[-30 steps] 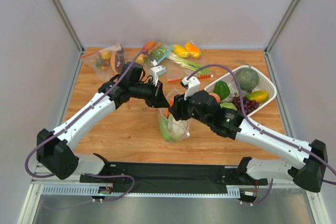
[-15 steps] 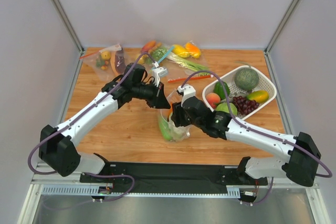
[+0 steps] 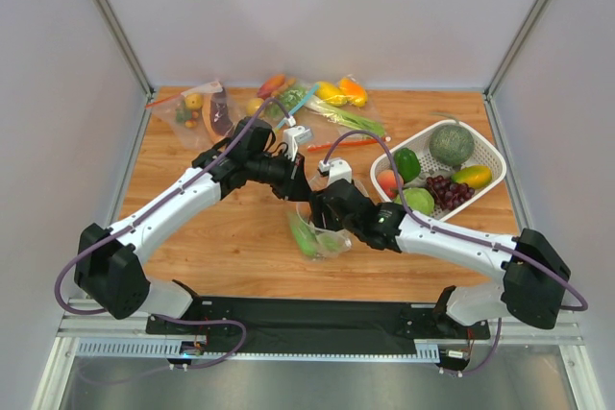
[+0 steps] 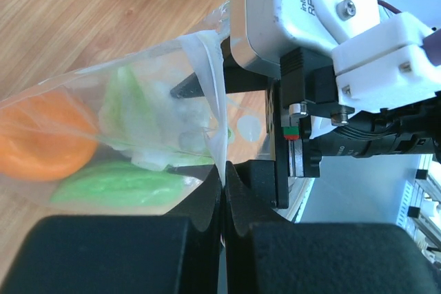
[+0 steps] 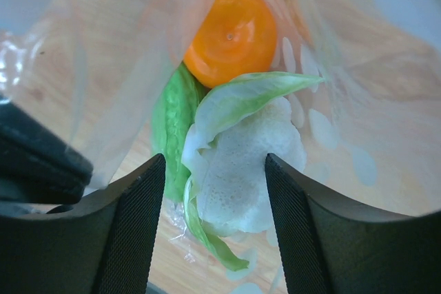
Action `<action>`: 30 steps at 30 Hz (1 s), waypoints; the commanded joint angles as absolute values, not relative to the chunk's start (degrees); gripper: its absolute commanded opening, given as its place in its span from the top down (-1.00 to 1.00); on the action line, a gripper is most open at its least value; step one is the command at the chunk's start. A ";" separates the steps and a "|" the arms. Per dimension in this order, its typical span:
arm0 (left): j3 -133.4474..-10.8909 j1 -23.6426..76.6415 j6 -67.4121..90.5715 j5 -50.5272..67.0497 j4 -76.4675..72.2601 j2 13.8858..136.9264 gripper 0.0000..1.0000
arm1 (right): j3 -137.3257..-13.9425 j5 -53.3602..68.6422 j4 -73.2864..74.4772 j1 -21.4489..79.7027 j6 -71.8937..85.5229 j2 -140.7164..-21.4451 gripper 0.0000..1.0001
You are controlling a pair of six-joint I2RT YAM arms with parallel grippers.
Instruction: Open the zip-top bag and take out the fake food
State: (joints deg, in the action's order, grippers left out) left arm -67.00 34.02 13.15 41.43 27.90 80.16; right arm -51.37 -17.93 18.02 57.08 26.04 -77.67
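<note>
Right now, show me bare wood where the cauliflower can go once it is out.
Free: the near part of the table between the left arm and the zip-top bag; also the back strip between the loose bags and the basket. Crowded: the back-left edge and the middle around both arms.

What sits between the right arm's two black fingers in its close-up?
The white cauliflower with its green leaf, inside the zip-top bag, lies between the fingers of the open right gripper; the right wrist view shows it.
</note>
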 commanded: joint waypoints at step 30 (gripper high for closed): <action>-66.80 34.63 13.62 42.28 26.89 80.24 1.00 | -45.00 -19.87 12.84 56.78 29.97 -82.09 -0.35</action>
State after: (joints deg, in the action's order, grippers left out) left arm -66.67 33.87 13.10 38.54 27.94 80.49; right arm -46.72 -21.43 13.78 57.08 28.95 -79.85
